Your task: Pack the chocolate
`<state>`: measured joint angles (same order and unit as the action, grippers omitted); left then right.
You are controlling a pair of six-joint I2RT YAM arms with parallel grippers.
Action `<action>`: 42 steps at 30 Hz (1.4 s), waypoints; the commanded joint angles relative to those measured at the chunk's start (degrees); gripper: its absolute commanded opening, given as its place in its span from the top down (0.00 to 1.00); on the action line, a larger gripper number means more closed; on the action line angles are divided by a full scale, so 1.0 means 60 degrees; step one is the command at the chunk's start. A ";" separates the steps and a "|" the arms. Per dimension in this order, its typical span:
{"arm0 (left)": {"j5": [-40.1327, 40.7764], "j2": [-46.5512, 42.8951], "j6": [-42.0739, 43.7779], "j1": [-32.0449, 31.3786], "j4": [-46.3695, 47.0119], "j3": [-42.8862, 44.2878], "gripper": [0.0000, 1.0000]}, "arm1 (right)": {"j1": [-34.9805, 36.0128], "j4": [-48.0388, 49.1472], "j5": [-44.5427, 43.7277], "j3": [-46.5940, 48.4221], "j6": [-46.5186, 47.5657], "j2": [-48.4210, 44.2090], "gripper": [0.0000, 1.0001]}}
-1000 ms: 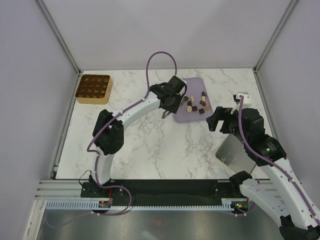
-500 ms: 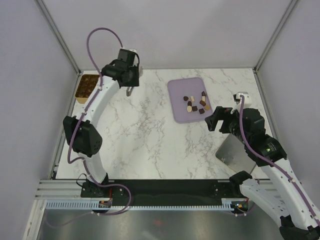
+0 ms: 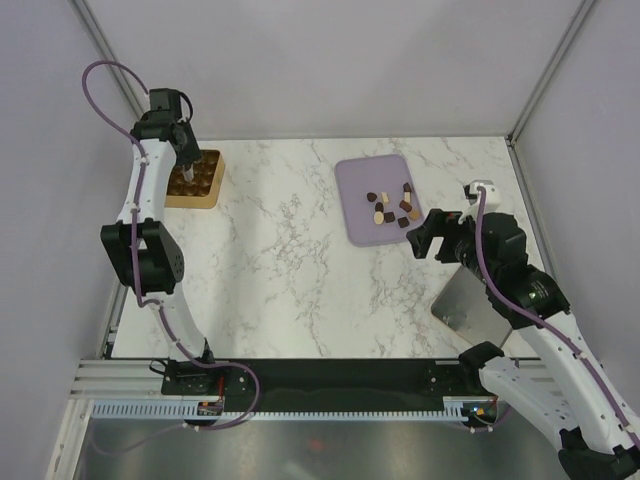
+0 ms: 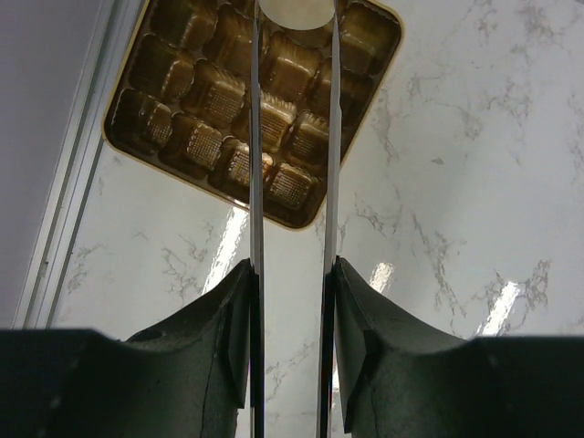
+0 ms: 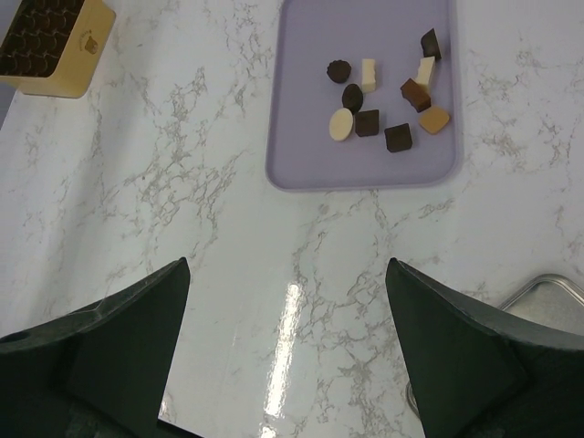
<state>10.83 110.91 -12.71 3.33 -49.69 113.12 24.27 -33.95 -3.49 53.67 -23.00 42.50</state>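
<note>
Cream rounded choc (image 4: 294,13) in left hand (image 4: 294,29)

The left gripper (image 3: 189,161) hangs over the golden compartmented box (image 3: 207,186) at the far left corner of the marble table (image 3: 290,270). The chocolate (image 3: 392,208) lies scattered on the lilac tray (image 3: 355,190), far and right of centre, with the right gripper (image 3: 426,236) just beside the tray's near right corner.

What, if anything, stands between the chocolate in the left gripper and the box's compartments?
Nothing visible does. The cream-white chocolate, clamped in the left gripper, hangs over the golden box, and the compartments beneath it look empty.
</note>
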 commanded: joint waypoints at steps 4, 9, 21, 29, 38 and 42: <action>0.0376 0.0893 0.0097 0.0382 0.0181 0.1009 0.63 | 0.0027 0.0430 0.0025 -0.0053 -0.0106 0.0182 0.03; 0.0422 0.1304 0.0243 0.0528 0.0269 0.1156 0.62 | 0.0027 0.0444 -0.0224 -0.0083 -0.0048 0.0270 0.03; 0.0773 0.2182 0.0668 0.0572 0.0635 0.1654 0.60 | 0.0027 0.0693 -0.0385 -0.0024 -0.0018 0.0768 0.03; 0.0714 0.2520 0.0756 0.0602 0.0782 0.1830 0.55 | 0.0027 0.0766 -0.0561 -0.0141 0.0069 0.0944 0.02; 0.0905 0.2302 0.0976 0.0587 0.0767 0.1859 0.46 | 0.0027 0.0781 -0.0649 -0.0112 0.0055 0.1032 0.02; 0.0686 0.2009 0.1005 0.0587 0.0767 0.1801 0.43 | 0.0027 0.0781 -0.0605 -0.0068 0.0025 0.0973 0.03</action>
<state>14.61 126.26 -9.30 6.66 -47.33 121.56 24.27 -30.83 -6.37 52.90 -22.94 48.77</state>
